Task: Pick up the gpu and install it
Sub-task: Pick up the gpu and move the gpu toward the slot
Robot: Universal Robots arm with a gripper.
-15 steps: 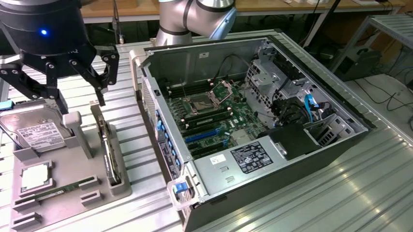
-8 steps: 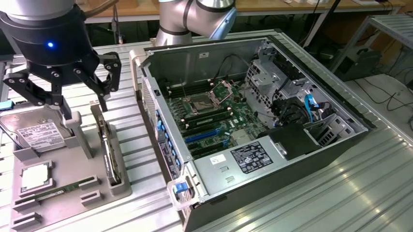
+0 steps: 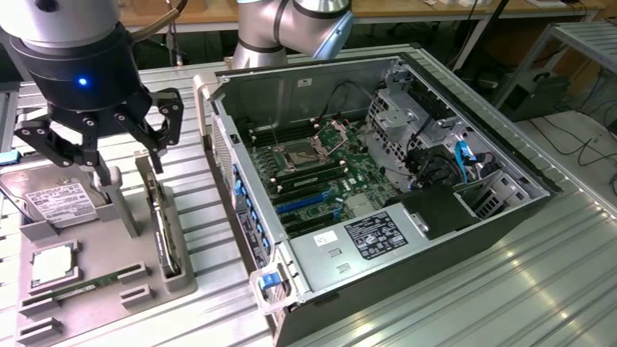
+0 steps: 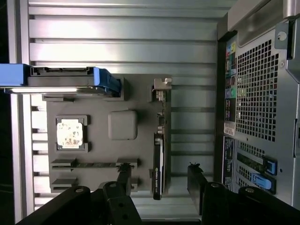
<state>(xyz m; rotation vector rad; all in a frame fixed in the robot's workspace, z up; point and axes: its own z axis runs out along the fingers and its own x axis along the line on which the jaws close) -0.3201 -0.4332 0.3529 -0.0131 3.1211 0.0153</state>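
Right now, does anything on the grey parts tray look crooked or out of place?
Nothing stands out. The thin black gpu card stands straight on edge in its slot on the grey plastic tray, with the open gripper above it.

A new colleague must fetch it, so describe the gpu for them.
Find the open computer case; beside it, on the exterior view's left, lies a grey parts tray. The gpu stands on edge in the slot along the tray's side nearest the case. It is the long, thin dark card, unlike the boxy silver hard drive and the small green memory stick.
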